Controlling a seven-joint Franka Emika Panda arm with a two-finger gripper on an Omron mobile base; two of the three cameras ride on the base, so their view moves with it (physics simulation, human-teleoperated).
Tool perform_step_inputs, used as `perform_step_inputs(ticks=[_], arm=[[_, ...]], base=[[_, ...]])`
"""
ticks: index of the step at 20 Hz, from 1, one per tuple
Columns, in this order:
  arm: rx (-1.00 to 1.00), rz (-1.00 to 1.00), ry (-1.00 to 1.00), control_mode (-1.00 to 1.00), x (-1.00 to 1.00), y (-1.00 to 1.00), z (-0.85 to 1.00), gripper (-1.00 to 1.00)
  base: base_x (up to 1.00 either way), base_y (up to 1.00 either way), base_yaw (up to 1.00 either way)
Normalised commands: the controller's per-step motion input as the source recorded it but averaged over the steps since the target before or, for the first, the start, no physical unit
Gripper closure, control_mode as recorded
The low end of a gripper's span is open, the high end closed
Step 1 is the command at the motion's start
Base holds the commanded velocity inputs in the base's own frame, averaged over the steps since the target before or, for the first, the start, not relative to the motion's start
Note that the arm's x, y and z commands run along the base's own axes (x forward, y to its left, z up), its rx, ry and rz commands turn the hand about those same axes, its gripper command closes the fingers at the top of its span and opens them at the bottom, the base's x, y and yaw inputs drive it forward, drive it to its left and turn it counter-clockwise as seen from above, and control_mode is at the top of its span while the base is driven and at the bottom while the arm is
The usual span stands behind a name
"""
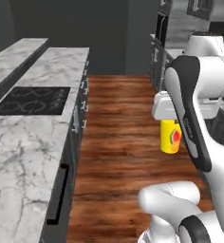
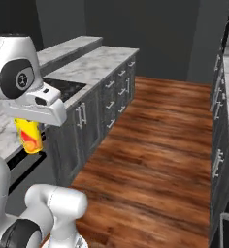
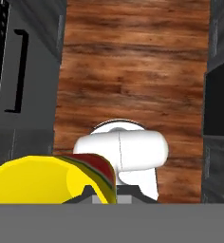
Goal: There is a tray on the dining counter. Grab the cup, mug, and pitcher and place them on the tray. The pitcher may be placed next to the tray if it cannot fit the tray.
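The cup (image 1: 171, 136) is a yellow tumbler with a red-orange mark. It hangs in the air under my hand, above the wooden floor of the aisle. My gripper (image 1: 171, 125) is shut on the cup, and its fingers are hidden behind the cup and the hand. From the other side the cup (image 2: 30, 135) hangs beside the worktop's edge. In the hand view the cup (image 3: 42, 180) is close up at the lower left. The tray, the mug and the pitcher are out of view. A raised marble ledge (image 1: 16, 54) runs behind the worktop; I cannot tell whether it is the dining counter.
A marble worktop (image 1: 19, 142) with a black cooktop (image 1: 31, 100) lines the left of the aisle, over dark cabinets (image 2: 109, 101) and an oven handle (image 1: 57, 194). More dark cabinets (image 2: 222, 145) line the right. The wooden floor (image 1: 118, 123) runs ahead between them.
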Motion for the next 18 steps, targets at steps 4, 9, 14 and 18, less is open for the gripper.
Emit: perform_step_inputs(ticks=[4, 9, 14, 18], arm=[[0.0, 0.0, 0.0, 1.0, 0.0, 0.0, 0.0, 1.0], [0.0, 0.0, 0.0, 1.0, 0.0, 0.0, 0.0, 1.0], [0.0, 0.0, 0.0, 1.0, 0.0, 0.0, 0.0, 1.0], [0.0, 0.0, 0.0, 1.0, 0.0, 0.0, 0.0, 1.0]], base=[[-0.76, 0.04, 0.65], [-0.33, 0.04, 0.81], [-0.05, 0.0, 0.75], [-0.07, 0.0, 0.67]])
